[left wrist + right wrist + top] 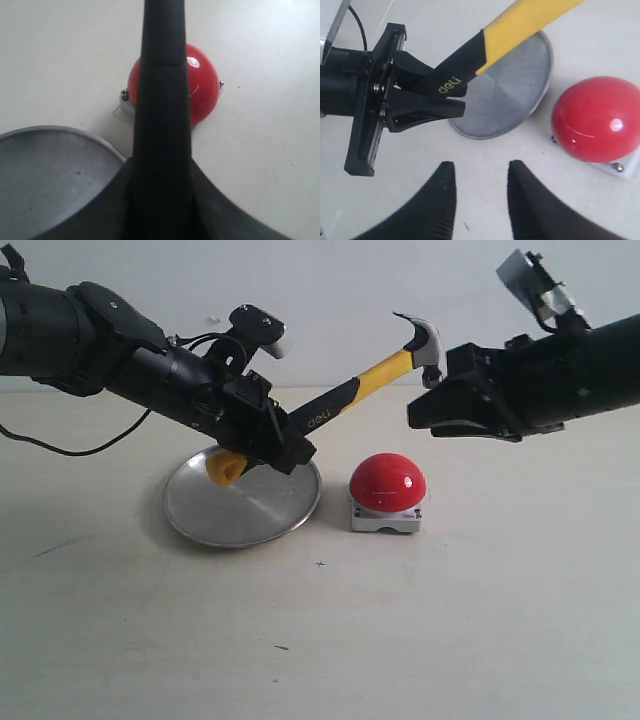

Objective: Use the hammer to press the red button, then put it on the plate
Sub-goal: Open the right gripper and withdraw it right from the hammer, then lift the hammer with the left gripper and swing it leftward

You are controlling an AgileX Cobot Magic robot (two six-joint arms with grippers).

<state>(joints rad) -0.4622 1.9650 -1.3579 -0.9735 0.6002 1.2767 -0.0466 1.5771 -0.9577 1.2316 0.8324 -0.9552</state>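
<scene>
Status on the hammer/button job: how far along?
Done: the hammer is off the table, with the left gripper shut on its black handle. In hand: its head is raised, above and clear of the red button; these views do not show whether the button has been pressed. The right gripper is open and empty. Left: the hammer is not yet lying on the plate.

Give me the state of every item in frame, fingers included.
hammer: gripped at its black handle, tilted, head raised.
red button: untouched, hammer head off it.
plate: flat on the table, hammer not laid on it.
left gripper: fingers shut on the hammer.
right gripper: fingers open, empty.
</scene>
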